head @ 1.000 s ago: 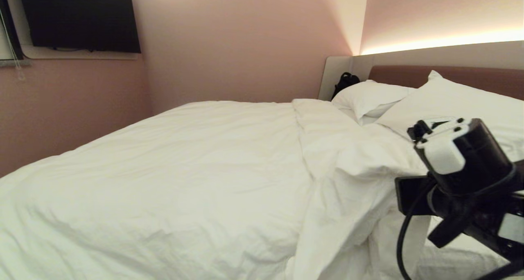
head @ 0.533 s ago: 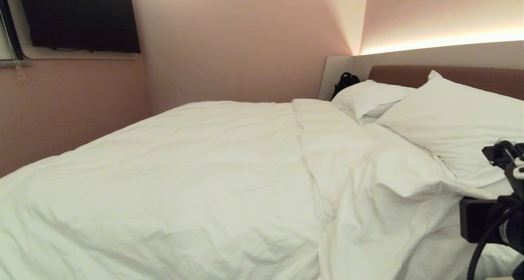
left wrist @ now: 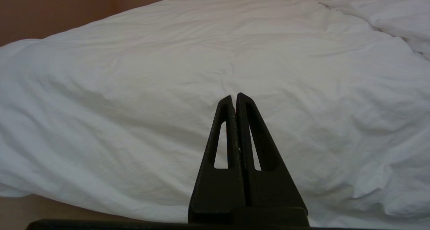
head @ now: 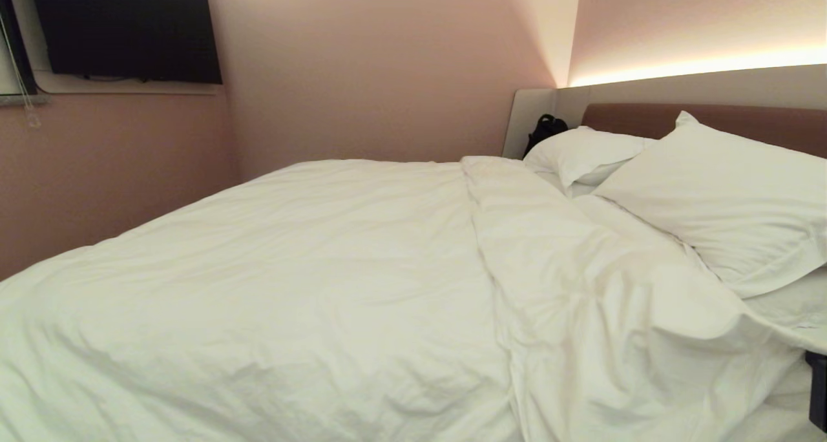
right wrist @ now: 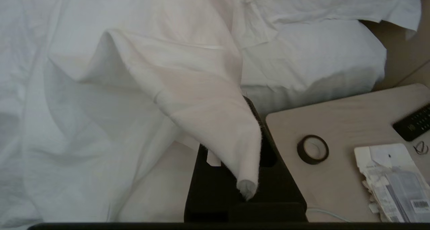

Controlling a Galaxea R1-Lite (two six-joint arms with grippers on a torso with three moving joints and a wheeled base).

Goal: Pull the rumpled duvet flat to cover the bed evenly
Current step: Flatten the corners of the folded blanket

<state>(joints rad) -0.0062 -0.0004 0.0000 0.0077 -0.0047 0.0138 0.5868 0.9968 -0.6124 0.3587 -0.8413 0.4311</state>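
Right wrist view shows the right gripper closest in, its black fingers closed on a corner of the duvet; the pinched cloth drapes over them in a cone with its rolled tip hanging toward the camera. Just beside the duvet corner stands a pale bedside tabletop carrying a roll of dark tape, a stack of plastic-wrapped papers and, farther from the duvet, a black remote. Beyond the held corner the white-sheeted mattress of the bed shows bare at the edge.

Left wrist view shows the left gripper parked near the duvet's side edge, its fingers pressed shut together and holding nothing, apart from the cloth.

Head view has the duvet filling most of the bed, puffy and wrinkled. It lies fairly smooth away from the pillows, while a long ridge and loose folds gather on the side toward them. A sliver of the right arm shows at the duvet's near pillow-side corner. Past the duvet's folded edge lie two white pillows, touching it, propped against the mauve-brown headboard. A small black object sits behind the farther pillow. Well beyond the duvet a dark television hangs on the pink wall.
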